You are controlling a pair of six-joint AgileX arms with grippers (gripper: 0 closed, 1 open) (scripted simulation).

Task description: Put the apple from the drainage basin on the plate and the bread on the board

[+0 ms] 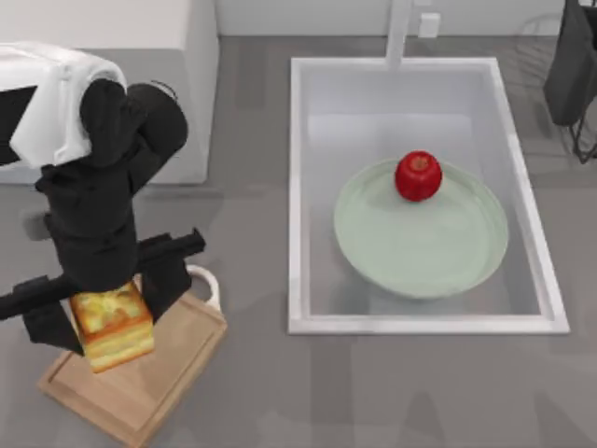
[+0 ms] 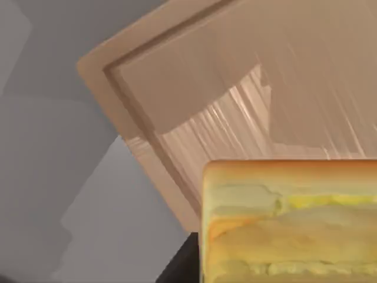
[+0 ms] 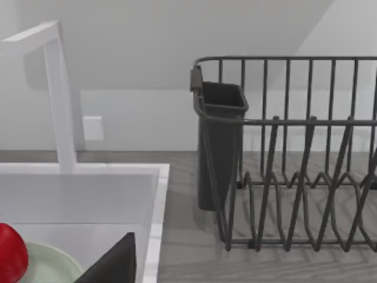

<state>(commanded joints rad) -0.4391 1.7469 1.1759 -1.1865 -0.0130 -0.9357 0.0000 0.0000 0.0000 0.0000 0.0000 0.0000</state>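
Note:
My left gripper (image 1: pixel 110 322) is shut on the bread (image 1: pixel 114 327), a square chunk with a toasted golden top, with a dark finger on each side. It holds the bread over the wooden board (image 1: pixel 149 387) at the table's front left. In the left wrist view the bread (image 2: pixel 288 224) sits close to the camera, with the board (image 2: pixel 235 71) beneath it. The red apple (image 1: pixel 418 175) rests on the far part of the pale green plate (image 1: pixel 438 252), which lies inside the white drainage basin (image 1: pixel 297 187). My right arm (image 1: pixel 571 65) is parked at the front right.
A white faucet (image 1: pixel 399 33) rises behind the basin. A dark wire rack (image 3: pixel 294 165) with a dark cutlery cup (image 3: pixel 219 141) stands right of the basin. A white block (image 1: pixel 201 84) stands at the back left. Grey tabletop lies between board and basin.

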